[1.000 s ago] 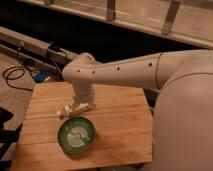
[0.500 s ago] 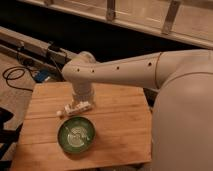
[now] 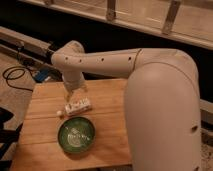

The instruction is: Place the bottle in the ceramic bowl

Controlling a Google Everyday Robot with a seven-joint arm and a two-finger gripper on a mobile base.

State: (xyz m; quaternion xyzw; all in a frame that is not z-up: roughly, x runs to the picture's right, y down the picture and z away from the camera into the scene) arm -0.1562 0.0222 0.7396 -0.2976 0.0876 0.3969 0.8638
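Observation:
The small white bottle (image 3: 78,107) lies on its side on the wooden table (image 3: 107,100), its rounded cap end pointing left. The green ceramic bowl (image 3: 76,135) with a pale swirl inside sits just in front of it, nearer the table's front edge, with nothing in it. My gripper (image 3: 75,96) hangs down from the pale arm directly over the bottle, well above it. There is no contact between gripper and bottle.
My large pale arm (image 3: 150,90) covers the right side of the table. A dark rail with cables (image 3: 20,75) runs past the table's left and back. A glass barrier with metal posts (image 3: 170,20) stands behind.
The gripper has moved sideways and turned, still over the bottle, and the bottle and bowl rest in the same places.

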